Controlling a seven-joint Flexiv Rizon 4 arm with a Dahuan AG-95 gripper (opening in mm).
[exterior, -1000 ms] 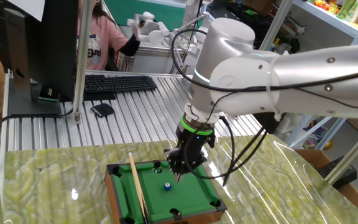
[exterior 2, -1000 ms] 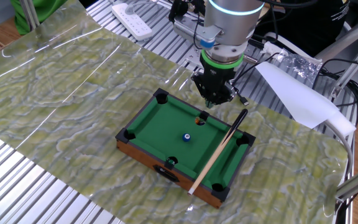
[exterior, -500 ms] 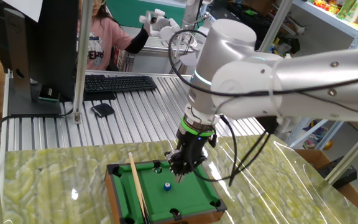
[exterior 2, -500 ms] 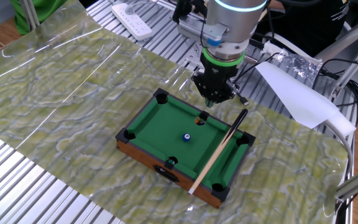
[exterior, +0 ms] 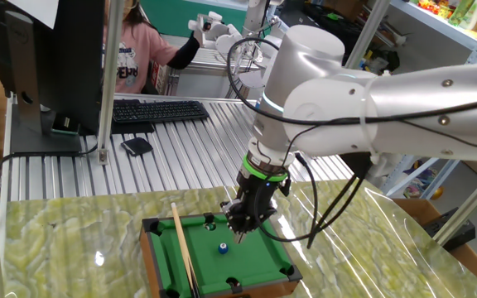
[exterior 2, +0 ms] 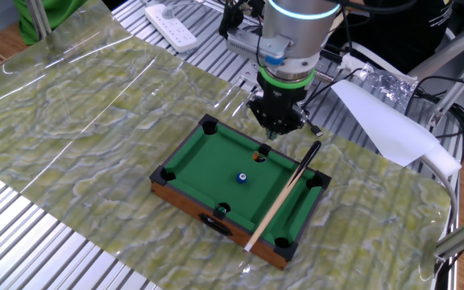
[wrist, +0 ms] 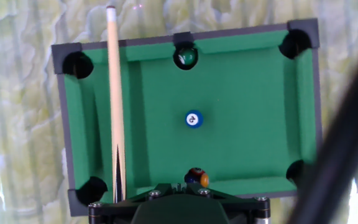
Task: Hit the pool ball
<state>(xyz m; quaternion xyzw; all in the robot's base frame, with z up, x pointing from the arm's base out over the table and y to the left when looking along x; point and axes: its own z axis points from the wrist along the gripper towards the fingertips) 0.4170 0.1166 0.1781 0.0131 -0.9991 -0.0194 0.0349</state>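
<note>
Nearest us, our gripper (exterior 2: 275,131) hangs with its jaws pressed together and nothing in them, above the near rail of the little pool table (wrist: 253,81) — right by a multicoloured ball (wrist: 196,178) at a side pocket. Farther out, the blue ball (wrist: 193,119) sits alone mid-felt. Dropping straight down, we would likely knock the wrong ball. Beyond, the cue stick (wrist: 115,106) lies along one side — a crooked sweep could snag it.

Glossy white-grey arm (exterior: 387,103), rounded joint housings, green ring (exterior 2: 286,79) above the black hand (exterior 2: 275,129). Black cables (exterior: 321,207) loop off the wrist. Silver screws (wrist: 155,193) on hand base.
</note>
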